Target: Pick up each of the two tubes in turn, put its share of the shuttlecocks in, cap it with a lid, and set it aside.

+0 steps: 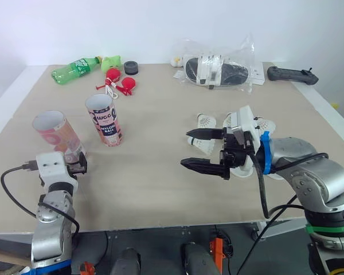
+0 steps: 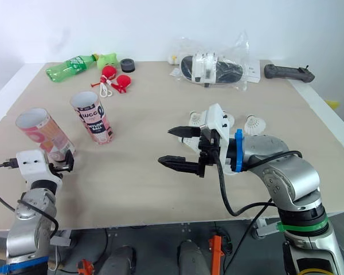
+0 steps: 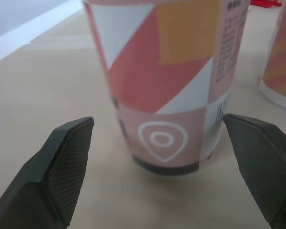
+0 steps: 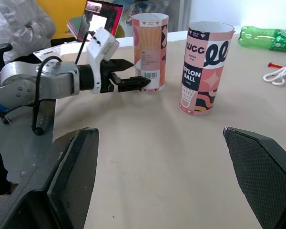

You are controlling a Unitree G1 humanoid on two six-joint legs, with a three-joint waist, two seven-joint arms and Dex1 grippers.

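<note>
1. The table [image 1: 160, 172] holds everything.
2. My right arm reaches low across the table. The right gripper [image 1: 186, 148] is wide apart and holds nothing.
3. My left gripper [image 3: 157, 121] is apart too. It points at the foot of the pink tube [image 1: 57, 134] and is not touching it.
4. The second tube [image 1: 105, 120] stands near it. My right wrist view shows both tubes upright and open on top.
5. The shuttlecocks [image 2: 252, 123] lie just behind my right gripper.

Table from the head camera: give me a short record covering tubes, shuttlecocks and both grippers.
near tube: upright, uncapped
far tube: upright, uncapped, standing free
shuttlecocks: loose on the table, beside the right gripper
left gripper: fingers open, either side of the near tube's base, not touching
right gripper: fingers open, empty, above the table
</note>
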